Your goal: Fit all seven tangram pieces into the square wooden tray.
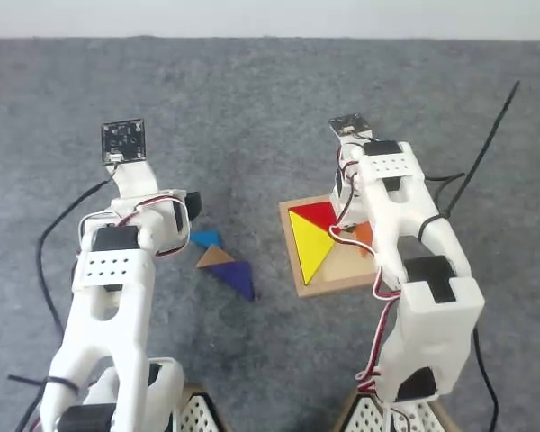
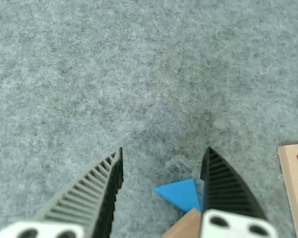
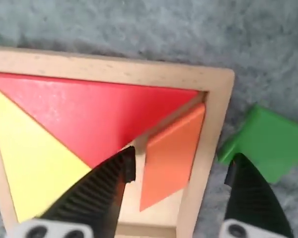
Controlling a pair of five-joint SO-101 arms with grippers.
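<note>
The square wooden tray [image 1: 317,286] lies right of centre and holds a red triangle [image 1: 317,214], a yellow triangle [image 1: 310,243] and an orange piece [image 1: 365,236]. In the right wrist view my right gripper [image 3: 183,158] hangs open above the orange piece [image 3: 171,153], which lies by the tray's wall [image 3: 216,129]. A green piece [image 3: 268,141] rests on the carpet just outside that wall. My left gripper [image 2: 164,154] is open over bare carpet, with a light blue triangle [image 2: 180,194] near one fingertip and a brown piece [image 2: 185,226] beside it. A dark blue triangle [image 1: 238,278] lies close by.
Grey carpet covers the whole table. The light blue triangle [image 1: 205,238], brown piece [image 1: 216,256] and dark blue triangle sit clustered between the two arms, left of the tray. Black cables trail at the left [image 1: 49,261] and at the right [image 1: 486,148].
</note>
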